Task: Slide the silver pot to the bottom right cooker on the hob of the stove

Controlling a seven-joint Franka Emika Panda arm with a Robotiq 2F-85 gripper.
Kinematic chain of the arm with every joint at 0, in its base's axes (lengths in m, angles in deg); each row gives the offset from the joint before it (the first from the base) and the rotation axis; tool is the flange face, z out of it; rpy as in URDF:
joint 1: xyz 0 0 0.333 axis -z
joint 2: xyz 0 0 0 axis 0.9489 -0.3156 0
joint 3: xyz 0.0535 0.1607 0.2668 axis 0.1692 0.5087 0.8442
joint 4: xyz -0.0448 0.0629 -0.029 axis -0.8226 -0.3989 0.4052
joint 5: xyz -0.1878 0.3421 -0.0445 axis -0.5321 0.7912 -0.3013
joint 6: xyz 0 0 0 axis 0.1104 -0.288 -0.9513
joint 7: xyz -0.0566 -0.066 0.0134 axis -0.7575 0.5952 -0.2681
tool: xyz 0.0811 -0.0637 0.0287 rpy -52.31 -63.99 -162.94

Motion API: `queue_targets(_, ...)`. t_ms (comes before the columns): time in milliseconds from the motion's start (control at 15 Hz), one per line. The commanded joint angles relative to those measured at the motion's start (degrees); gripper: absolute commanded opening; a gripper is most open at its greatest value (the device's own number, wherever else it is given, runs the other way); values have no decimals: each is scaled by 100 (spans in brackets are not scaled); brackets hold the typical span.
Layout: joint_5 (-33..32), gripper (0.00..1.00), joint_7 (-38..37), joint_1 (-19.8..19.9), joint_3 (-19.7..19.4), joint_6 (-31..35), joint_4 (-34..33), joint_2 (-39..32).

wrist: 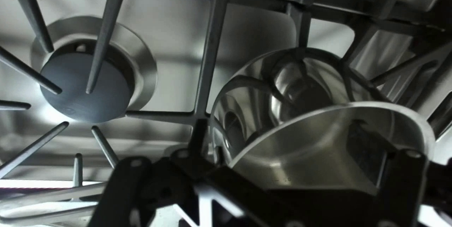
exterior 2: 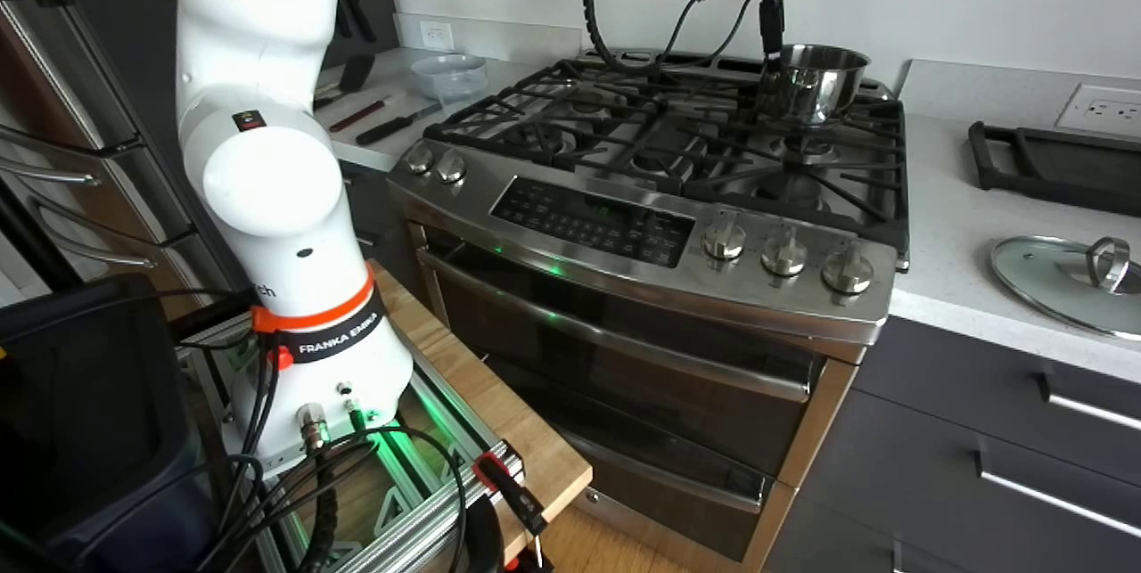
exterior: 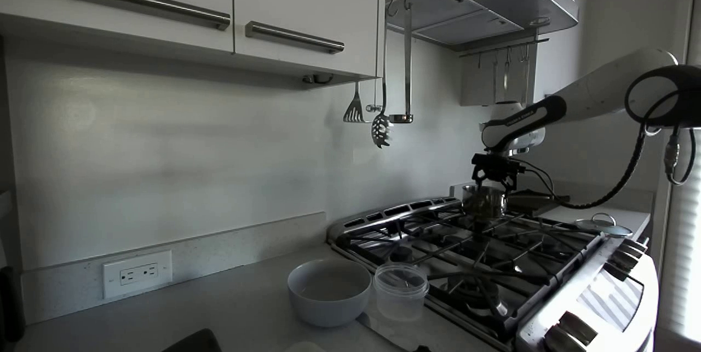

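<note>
Gripper [wrist: 280,131]: spreads wide, unclenched; straddles the wall of the silver pot [exterior 2: 820,86], with one finger inside and one outside; cannot be confirmed as touching. Silver pot: occupies the rear right part of the hob [exterior 2: 670,145].

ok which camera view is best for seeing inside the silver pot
The wrist view: it looks into the silver pot from close by, so a broad stretch of the inner wall shows, though part is hidden. In both exterior views the pot is farther off and shows mainly its shiny outer wall.
</note>
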Motion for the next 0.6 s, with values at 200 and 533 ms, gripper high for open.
queue_targets(200, 311, 100, -127, -146, -220, -102, -457, -472)
queue_targets(533, 438, 74, -275, -143, -275, -166, -587, -610)
